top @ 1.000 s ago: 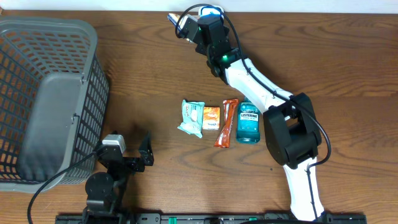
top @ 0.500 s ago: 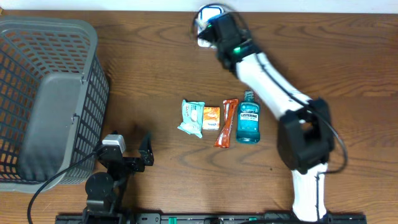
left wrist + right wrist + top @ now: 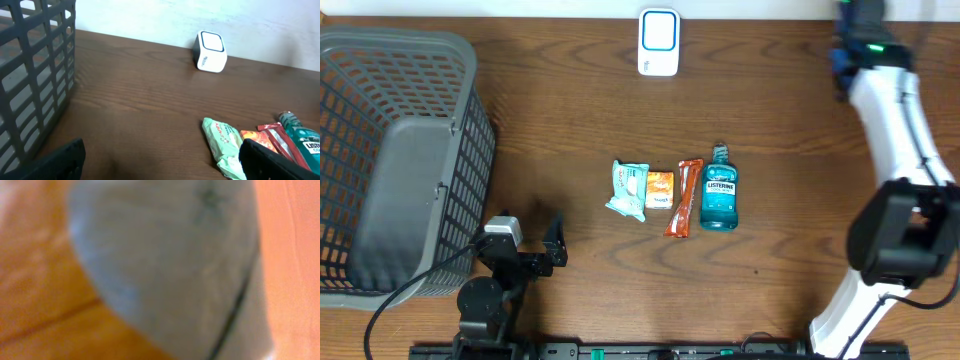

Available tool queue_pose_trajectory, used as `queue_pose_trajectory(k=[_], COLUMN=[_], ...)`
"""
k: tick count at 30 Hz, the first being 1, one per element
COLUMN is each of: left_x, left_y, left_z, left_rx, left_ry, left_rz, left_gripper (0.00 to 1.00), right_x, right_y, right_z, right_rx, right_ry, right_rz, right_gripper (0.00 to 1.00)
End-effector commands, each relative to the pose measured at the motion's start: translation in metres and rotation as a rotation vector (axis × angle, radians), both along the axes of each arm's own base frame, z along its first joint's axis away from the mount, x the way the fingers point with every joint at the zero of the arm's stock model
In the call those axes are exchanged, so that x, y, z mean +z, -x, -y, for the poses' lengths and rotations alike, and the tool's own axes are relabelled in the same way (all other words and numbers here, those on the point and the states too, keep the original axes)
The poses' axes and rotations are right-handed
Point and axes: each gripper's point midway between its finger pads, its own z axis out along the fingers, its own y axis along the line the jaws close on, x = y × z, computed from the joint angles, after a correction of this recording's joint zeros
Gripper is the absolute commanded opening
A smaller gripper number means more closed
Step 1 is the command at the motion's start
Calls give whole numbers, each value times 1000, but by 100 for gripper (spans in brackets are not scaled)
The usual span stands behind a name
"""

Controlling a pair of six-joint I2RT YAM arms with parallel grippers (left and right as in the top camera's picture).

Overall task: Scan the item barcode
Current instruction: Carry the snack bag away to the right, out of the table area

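The white barcode scanner [image 3: 659,42] stands at the table's back edge and also shows in the left wrist view as the scanner [image 3: 210,51]. In the middle of the table lie a green packet [image 3: 628,190], a small orange packet [image 3: 660,188], a red-orange bar [image 3: 686,197] and a blue mouthwash bottle [image 3: 719,192]. My right gripper [image 3: 855,12] is at the far back right, partly cut off by the frame's edge, and shut. Its wrist view is filled by a blurred grey and orange surface, and I cannot tell what it is. My left gripper [image 3: 530,236] rests open near the front left, empty.
A grey mesh basket [image 3: 400,42] fills the left side, its wall [image 3: 30,75] close to my left gripper. The green packet [image 3: 225,145] lies just ahead of my left gripper's right finger [image 3: 272,162]. The right arm [image 3: 900,120] stretches along the right edge.
My right arm has swung from in front of the scanner across to the far back right corner. The scanner now shows in full. The left arm has not moved.
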Motion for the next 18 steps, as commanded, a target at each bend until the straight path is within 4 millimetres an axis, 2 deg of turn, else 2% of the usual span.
queue_pose_trajectory(k=[1,4,8,12,17,18], left_x=[-13,-13,-13,-13,-13,-13], left_y=[0,0,0,0,0,0], left_z=[2,2,2,2,2,2], left_rx=[-14,-14,-14,-14,-14,-14], left_ry=[-12,-12,-12,-12,-12,-12], left_rz=[-28,-28,-28,-28,-28,-28], left_gripper=[98,98,98,98,98,98], right_x=[-13,-29,-55,-73,-74,-74], right_y=[36,71,107,143,172,174], right_z=[63,107,142,172,199,201], right_rx=[-302,-467,-601,-743,-850,-855], right_ry=[-70,-116,-221,-256,-260,-264], right_rz=[98,112,129,157,194,198], right_gripper=[1,1,1,6,27,35])
